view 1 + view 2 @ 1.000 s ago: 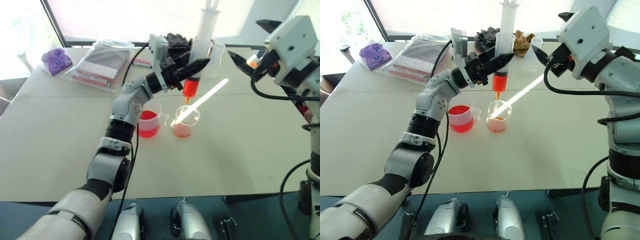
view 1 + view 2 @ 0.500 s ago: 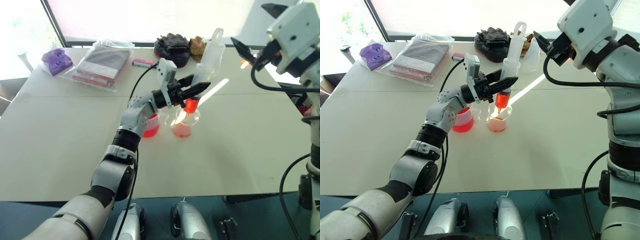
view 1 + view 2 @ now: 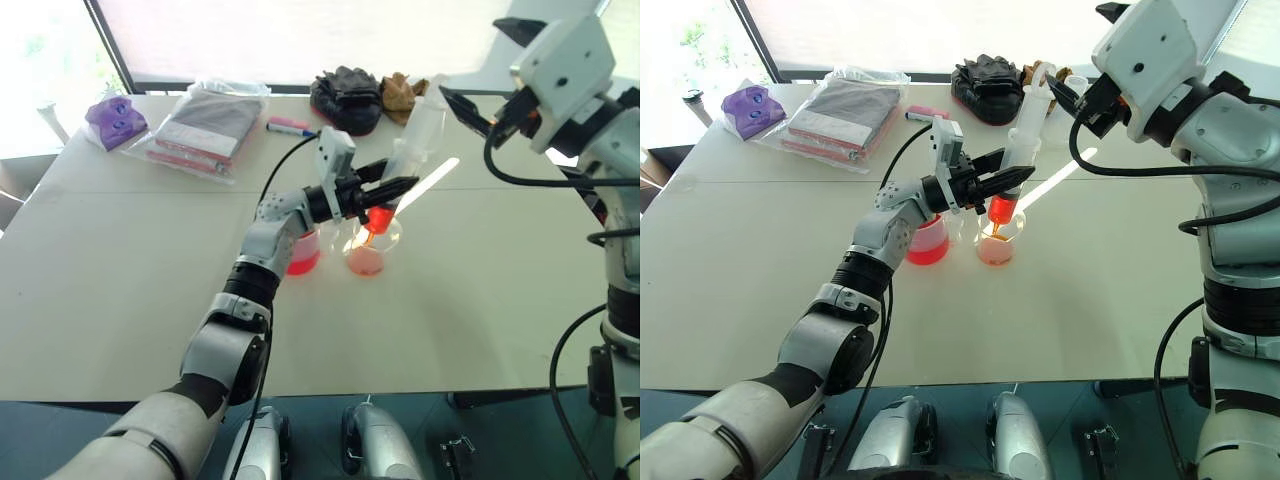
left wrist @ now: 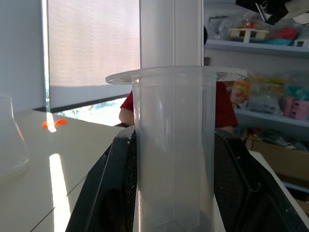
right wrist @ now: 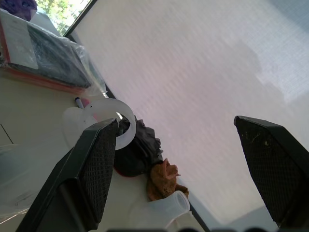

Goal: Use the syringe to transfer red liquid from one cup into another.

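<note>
Head views: we see the counter [image 3: 120, 290] broad and bare along its near edge and to the left, while clutter lines the far edge, namely a purple object [image 3: 113, 121], a bagged packet [image 3: 205, 125], a marker pen [image 3: 291, 126], dark gloves [image 3: 346, 95] and a tall clear cup [image 3: 1072, 88]. The left end effector [image 3: 1002, 181] is clamped on the syringe [image 3: 1018, 150], which leans with its plunger toward the far right and its orange tip inside the mouth of the small cup [image 3: 997, 240]; a shallow layer of pale red liquid [image 3: 995, 251] lies in that cup. Just beside it, touching or nearly so, stands the handled beaker [image 3: 927, 240], holding deeper red liquid. The right end effector [image 3: 470, 106] hangs open above the far right of the counter, close to the plunger's ring, with free room beneath it. Compared with a second ago, we find the syringe lower and more tilted, its tip having dropped from above the small cup into it, and the right end effector has drawn nearer the plunger. Left wrist view: the clear barrel [image 4: 174, 145] sits squeezed between the two black fingers [image 4: 108, 193]. Right wrist view: the fingers [image 5: 91, 169] stand wide apart, and the plunger's ring [image 5: 113, 121] lies just beside one of them.
</note>
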Motion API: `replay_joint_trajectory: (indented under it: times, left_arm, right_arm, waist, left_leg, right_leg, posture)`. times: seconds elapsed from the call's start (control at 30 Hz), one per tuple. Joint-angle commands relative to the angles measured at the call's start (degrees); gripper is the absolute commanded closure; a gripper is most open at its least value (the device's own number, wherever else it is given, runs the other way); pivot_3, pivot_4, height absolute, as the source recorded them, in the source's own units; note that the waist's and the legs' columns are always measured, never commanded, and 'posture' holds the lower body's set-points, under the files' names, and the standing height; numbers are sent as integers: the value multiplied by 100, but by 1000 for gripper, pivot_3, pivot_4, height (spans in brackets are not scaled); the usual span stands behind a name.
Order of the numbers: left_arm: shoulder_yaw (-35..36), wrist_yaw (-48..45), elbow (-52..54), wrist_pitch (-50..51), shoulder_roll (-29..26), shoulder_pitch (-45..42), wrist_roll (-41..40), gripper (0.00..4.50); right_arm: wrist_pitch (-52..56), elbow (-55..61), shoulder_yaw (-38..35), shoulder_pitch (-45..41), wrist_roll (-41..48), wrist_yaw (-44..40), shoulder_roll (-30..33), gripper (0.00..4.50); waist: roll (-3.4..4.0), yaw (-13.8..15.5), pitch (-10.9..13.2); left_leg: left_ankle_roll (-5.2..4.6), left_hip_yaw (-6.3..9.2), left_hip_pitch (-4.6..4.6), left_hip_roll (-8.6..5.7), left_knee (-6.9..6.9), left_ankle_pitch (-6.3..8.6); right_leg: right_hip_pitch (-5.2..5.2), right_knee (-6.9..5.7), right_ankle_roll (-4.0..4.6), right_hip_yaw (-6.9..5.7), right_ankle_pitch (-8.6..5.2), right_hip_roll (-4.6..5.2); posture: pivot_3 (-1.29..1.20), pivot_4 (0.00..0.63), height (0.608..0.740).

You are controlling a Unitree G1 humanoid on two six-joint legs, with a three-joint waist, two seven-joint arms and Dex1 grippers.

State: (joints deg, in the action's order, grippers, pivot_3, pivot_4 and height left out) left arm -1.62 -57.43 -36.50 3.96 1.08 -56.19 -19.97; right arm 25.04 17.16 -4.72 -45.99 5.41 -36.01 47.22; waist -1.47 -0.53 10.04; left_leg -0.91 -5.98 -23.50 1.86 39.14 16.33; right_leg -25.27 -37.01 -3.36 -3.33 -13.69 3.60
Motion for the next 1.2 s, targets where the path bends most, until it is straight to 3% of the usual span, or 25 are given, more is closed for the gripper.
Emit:
replay_joint_trajectory:
  times: [0.03, 0.27, 0.53, 1.2]
  left_arm:
    - [-82, -108, 129, -174, 37, -2, 47, 2878]
    - [-87, -146, 82, -225, 44, 28, 113, 2878]
    - [-37, -91, 5, -281, 78, 16, 148, 2878]
    - [107, 77, -54, -312, 191, -184, 97, 2878]
  right_arm:
    - [-141, 77, 15, -206, -18, -66, 28, 522]
    - [-502, -116, 253, -284, -217, -221, 53, 522]
    - [-744, -240, 403, -310, -323, -354, -6, 4451]
    - [-20, 529, 577, 228, 154, -929, -168, 4451]
  waist:
    - [0, -1, 0]
    - [1, -7, 0]
    - [1, -4, 0]
    - [7, 4, -4]
  left_leg:
    - [0, 0, 0, 0, 0, 0]
    - [0, 0, 0, 0, 0, 0]
    - [0, 0, 0, 0, 0, 0]
    - [0, 1, 4, 0, 2, 0]
  right_leg:
    - [0, 0, 0, 0, 0, 0]
    - [0, -1, 0, 0, 0, 0]
    - [0, -1, 0, 0, 0, -1]
    - [5, -3, 0, 0, 0, 0]
  posture:
    - [0, 150, 740]
    - [0, 150, 740]
    - [0, 150, 740]
    - [0, 150, 740]
